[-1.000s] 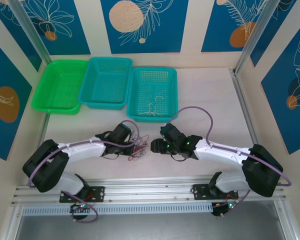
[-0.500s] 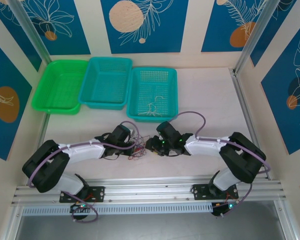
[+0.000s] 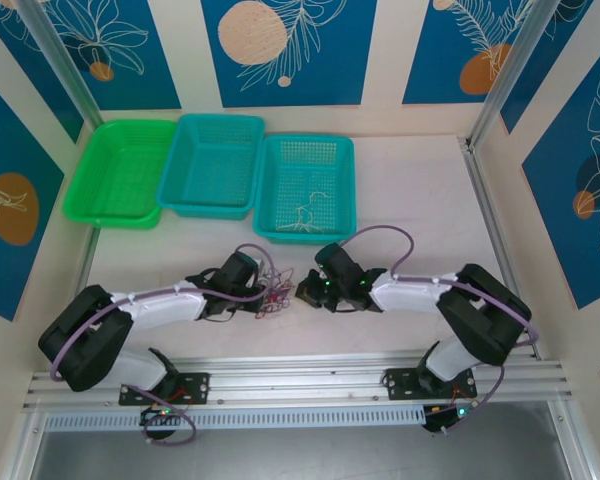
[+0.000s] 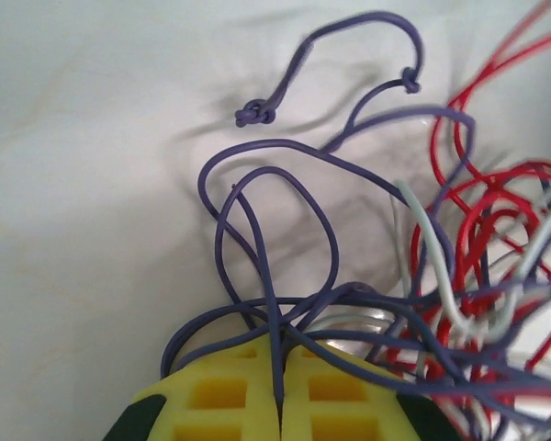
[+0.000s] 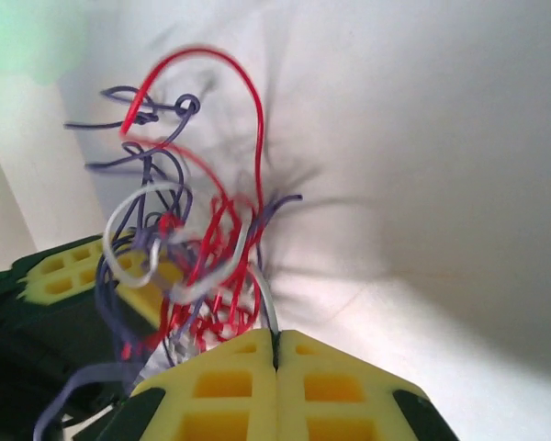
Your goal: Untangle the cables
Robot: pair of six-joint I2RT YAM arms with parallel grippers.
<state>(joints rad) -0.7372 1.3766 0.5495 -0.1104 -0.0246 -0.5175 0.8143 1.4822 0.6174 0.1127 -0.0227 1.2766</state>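
Spanning the gap, the cables [image 3: 278,300] lie between left claw [image 4: 278,356] and right claw [image 5: 275,338], each clamped on strands from opposite sides.

Three baskets sit side by side along the table's [image 3: 410,190] far edge: left basket [image 3: 80,200], middle basket [image 3: 220,120], right basket [image 3: 305,140]. Loose wires [image 3: 302,213] lie in the right basket. Cables [image 3: 275,297] are bunched in front of the right basket, near table centre. Left claw [image 3: 263,291] is at their left, right claw [image 3: 302,293] at their right, tips facing.
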